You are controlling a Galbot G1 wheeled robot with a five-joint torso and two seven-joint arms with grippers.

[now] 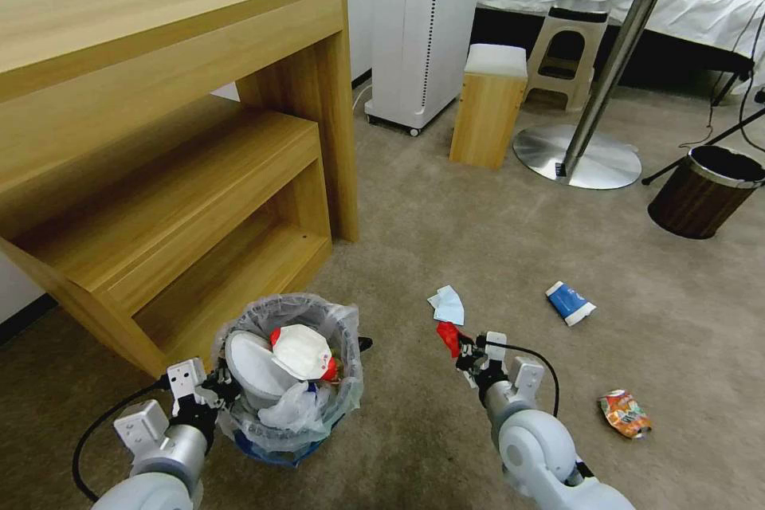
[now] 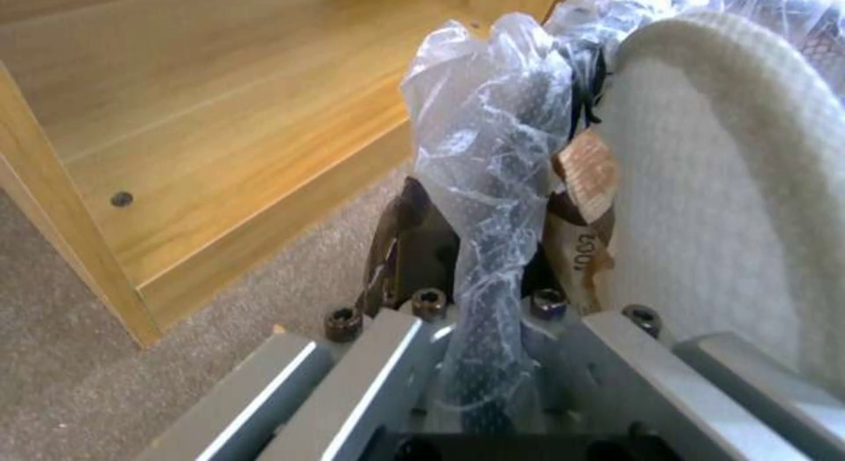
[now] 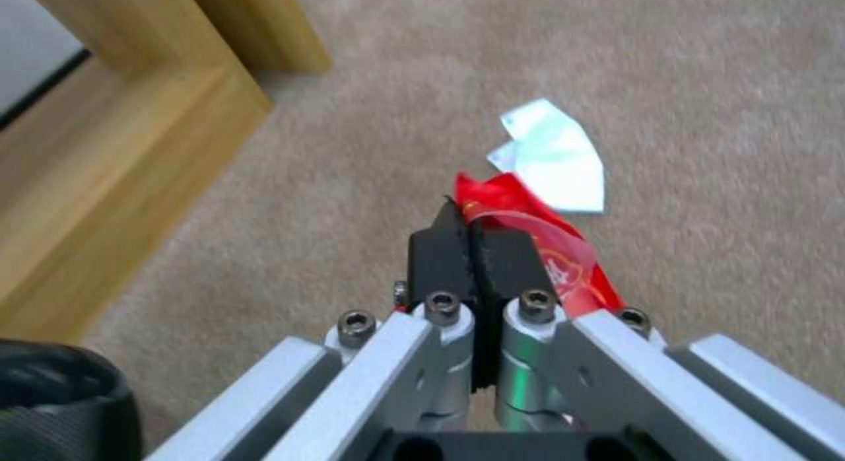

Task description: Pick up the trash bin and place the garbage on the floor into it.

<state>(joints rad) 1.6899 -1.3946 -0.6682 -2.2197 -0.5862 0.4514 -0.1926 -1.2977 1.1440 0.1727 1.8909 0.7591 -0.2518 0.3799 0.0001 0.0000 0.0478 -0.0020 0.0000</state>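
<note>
Carpet spreads ahead: the trash bin (image 1: 288, 382), already stuffed, hangs at seven o'clock; mask (image 1: 447, 304), blue packet and orange wrapper remain. Left gripper (image 2: 493, 263) pinches its rim. Right gripper (image 3: 475, 233) clamps a red wrapper (image 3: 537, 243), undelivered.

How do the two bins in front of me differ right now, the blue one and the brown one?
The trash bin is blue and lined with a clear bag; the brown bin has wood-grain sides and a metal rim. The trash bin is packed with litter, including a white slipper; the brown bin's inside looks dark, contents unclear. The left gripper has its jaws clamped on the trash bin's rim; the brown bin stands ungripped near the round table's base. Both are round and open-topped.
</note>
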